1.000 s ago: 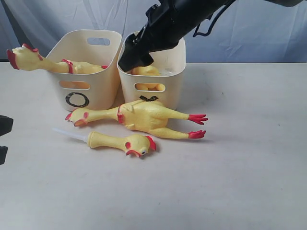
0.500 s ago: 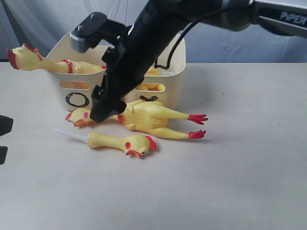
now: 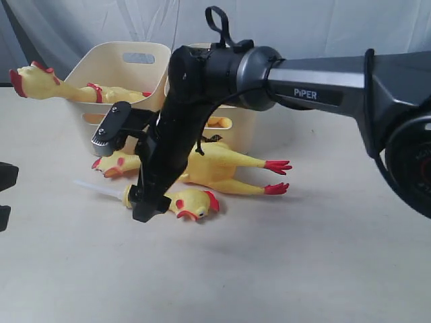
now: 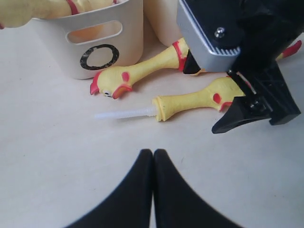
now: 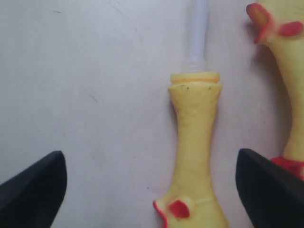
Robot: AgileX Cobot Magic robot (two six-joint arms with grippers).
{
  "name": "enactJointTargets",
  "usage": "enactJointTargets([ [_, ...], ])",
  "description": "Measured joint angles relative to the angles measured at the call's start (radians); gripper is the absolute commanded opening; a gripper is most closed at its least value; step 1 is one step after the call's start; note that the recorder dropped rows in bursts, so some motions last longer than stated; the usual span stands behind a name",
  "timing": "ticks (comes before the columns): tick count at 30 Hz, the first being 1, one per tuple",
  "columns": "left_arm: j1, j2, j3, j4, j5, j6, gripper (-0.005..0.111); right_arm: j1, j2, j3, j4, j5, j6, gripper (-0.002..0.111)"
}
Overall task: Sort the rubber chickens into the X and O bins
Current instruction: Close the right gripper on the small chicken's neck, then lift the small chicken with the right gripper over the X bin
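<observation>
The small slim rubber chicken [image 3: 192, 201] [image 4: 190, 99] lies on the table in front of the bins. My right gripper [image 3: 148, 205] [image 5: 152, 190] is low over it and open, one finger on each side of its neck [image 5: 195, 142], not closed on it. A large chicken [image 3: 215, 165] [image 4: 142, 71] lies just behind. Another large one [image 3: 47, 84] hangs over the rim of the O bin [image 3: 114, 57] [image 4: 102, 35]. The X bin [image 3: 242, 131] is mostly hidden by the right arm; yellow shows through its slot. My left gripper [image 4: 153, 152] [image 3: 5, 195] is shut and holds nothing.
A clear thin tube [image 4: 123, 114] [image 5: 198, 28] sticks out of the small chicken's base. The right arm [image 3: 202, 101] reaches across the front of both bins. A pale cloth backdrop [image 3: 350, 27] hangs behind the table.
My right arm has come down from above the X bin, past the bins' fronts, to the small chicken on the table. The chickens and my left gripper have not moved.
</observation>
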Motion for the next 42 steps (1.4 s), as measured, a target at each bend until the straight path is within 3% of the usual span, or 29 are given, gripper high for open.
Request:
enactJointTargets([
  [13, 0.000, 0.000, 0.000, 0.000, 0.002, 0.000, 0.000, 0.000, 0.110, 0.000, -0.035, -0.105, -0.003, 0.086],
  [29, 0.000, 0.000, 0.000, 0.000, 0.003, 0.000, 0.000, 0.000, 0.126, 0.000, -0.037, -0.071, -0.001, -0.001],
  [42, 0.000, 0.000, 0.000, 0.000, 0.005, 0.000, 0.000, 0.000, 0.112, -0.001, -0.037, 0.011, 0.040, -0.001],
])
